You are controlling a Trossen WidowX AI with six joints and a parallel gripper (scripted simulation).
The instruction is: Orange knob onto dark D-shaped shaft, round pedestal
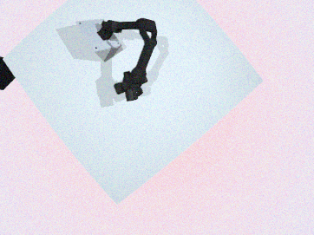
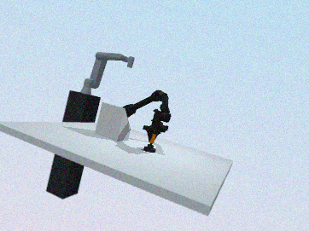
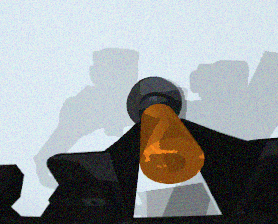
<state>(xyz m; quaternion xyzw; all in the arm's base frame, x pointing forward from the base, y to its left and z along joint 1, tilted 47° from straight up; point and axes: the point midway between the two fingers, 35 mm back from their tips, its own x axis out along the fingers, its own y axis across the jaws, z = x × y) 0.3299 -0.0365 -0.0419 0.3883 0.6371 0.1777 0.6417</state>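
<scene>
Orange knob (image 3: 167, 147) clamped between dark fingers, about half open | far end over round pedestal (image 3: 137, 97) | pale counter (image 2: 188, 176) beneath.

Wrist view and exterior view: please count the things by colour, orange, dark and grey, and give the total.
Orange: 1, the knob
Dark: 3, the pedestal, the arm with its gripper, the column
Grey: 2, the wedge block, the second arm
Total: 6
</scene>
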